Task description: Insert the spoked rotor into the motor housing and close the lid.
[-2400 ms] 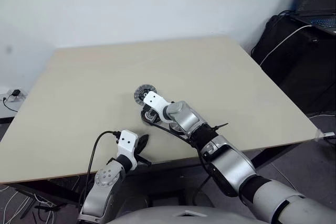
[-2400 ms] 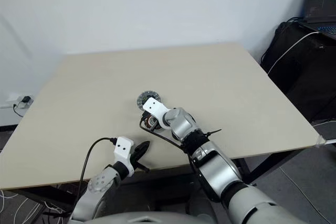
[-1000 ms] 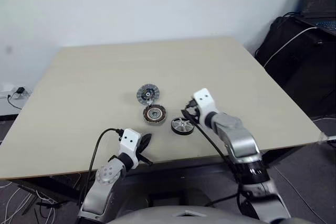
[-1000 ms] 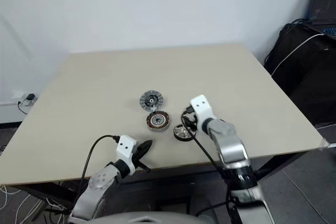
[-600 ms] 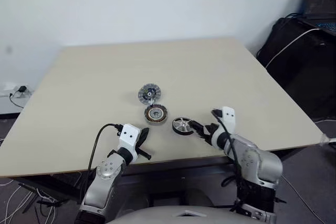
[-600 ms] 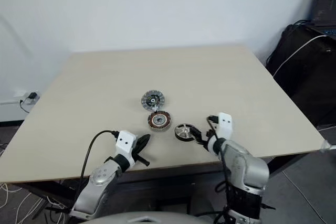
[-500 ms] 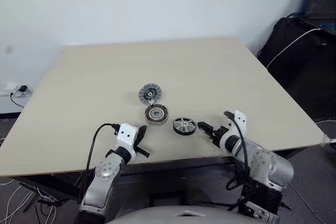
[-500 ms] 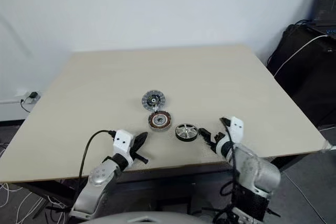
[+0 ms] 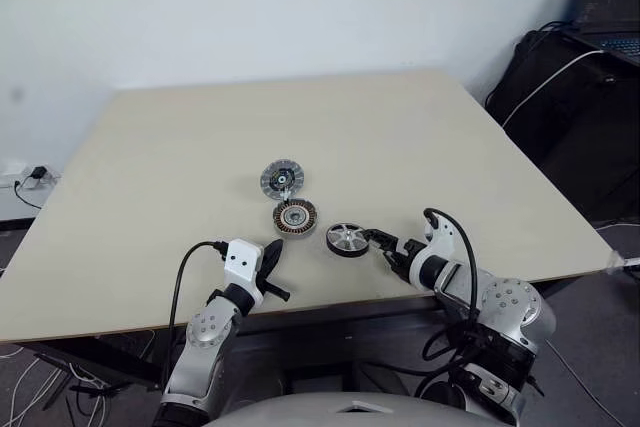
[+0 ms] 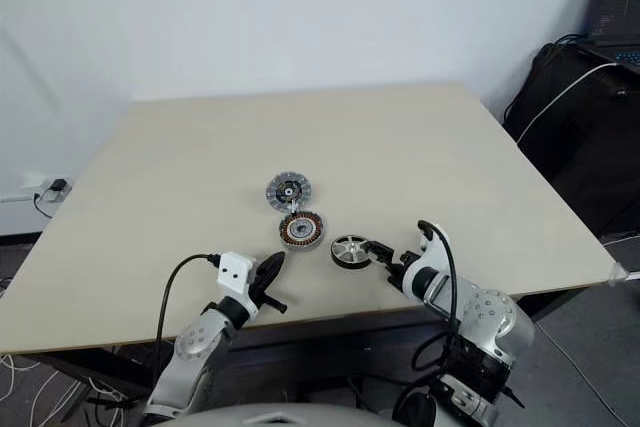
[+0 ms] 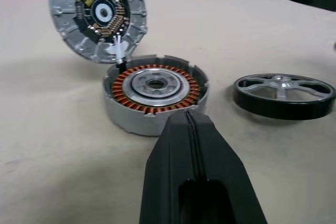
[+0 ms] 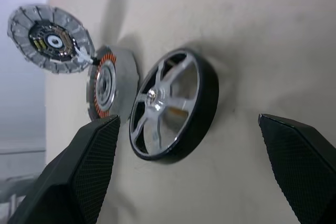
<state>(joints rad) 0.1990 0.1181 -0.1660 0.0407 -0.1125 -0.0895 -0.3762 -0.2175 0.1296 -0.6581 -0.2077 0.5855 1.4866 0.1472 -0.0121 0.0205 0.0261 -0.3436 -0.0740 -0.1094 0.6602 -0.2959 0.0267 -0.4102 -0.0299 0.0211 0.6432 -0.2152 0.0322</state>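
Shiny spoked rotor [image 12: 170, 106], black rim

silver spoked rotor [image 9: 347, 238] — black rim, copper-ringed motor housing [image 9: 295, 217]

head views overhead, wrist views tabletop-close

Both arms are silver-grey metal with rounded joints. White blocks sit behind the black-fingered left gripper [image 9: 271, 269] and right gripper [image 9: 377, 242]. Black cables loop along each wrist.
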